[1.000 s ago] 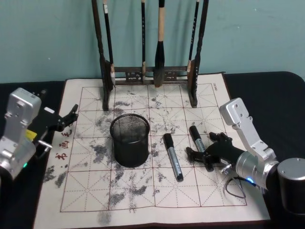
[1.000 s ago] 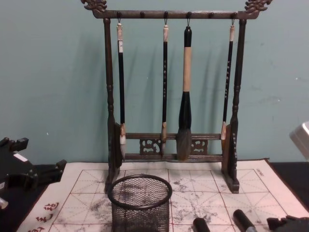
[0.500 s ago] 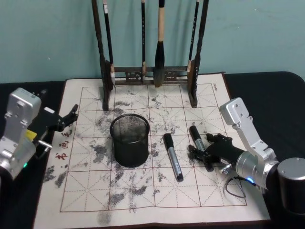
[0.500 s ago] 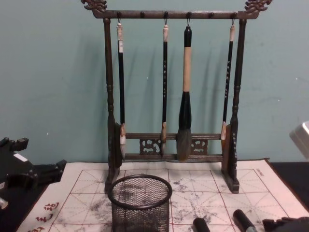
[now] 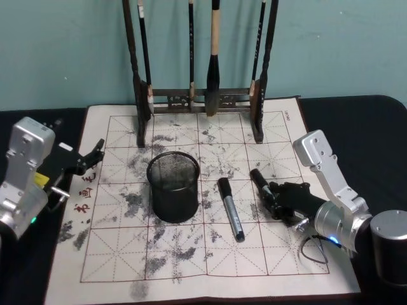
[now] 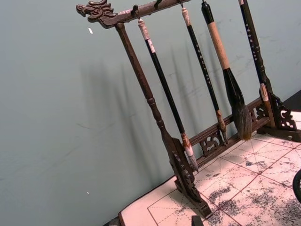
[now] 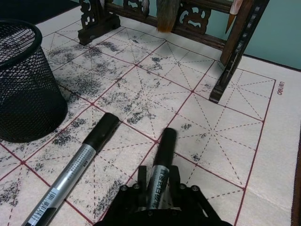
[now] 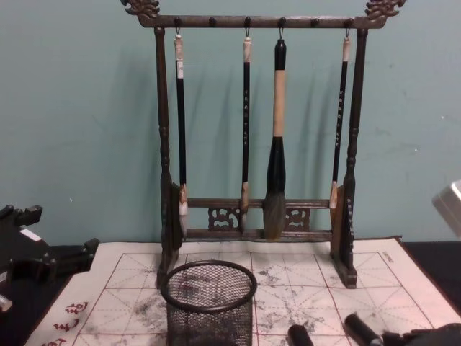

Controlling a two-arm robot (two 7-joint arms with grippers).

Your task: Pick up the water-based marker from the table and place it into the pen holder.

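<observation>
Black-capped, the water-based marker (image 5: 259, 178) lies on the tabletop (image 5: 356, 121) right of the pen holder (image 5: 173, 187), pinched by the right hand (image 5: 275, 196), apparently ready to lift; the left hand (image 5: 89, 157) sits spread, far left.

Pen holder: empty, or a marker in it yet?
Empty: head view shows bare mesh inside the pen holder. Loose marker and the marker in the right gripper both lie on the mat.
</observation>
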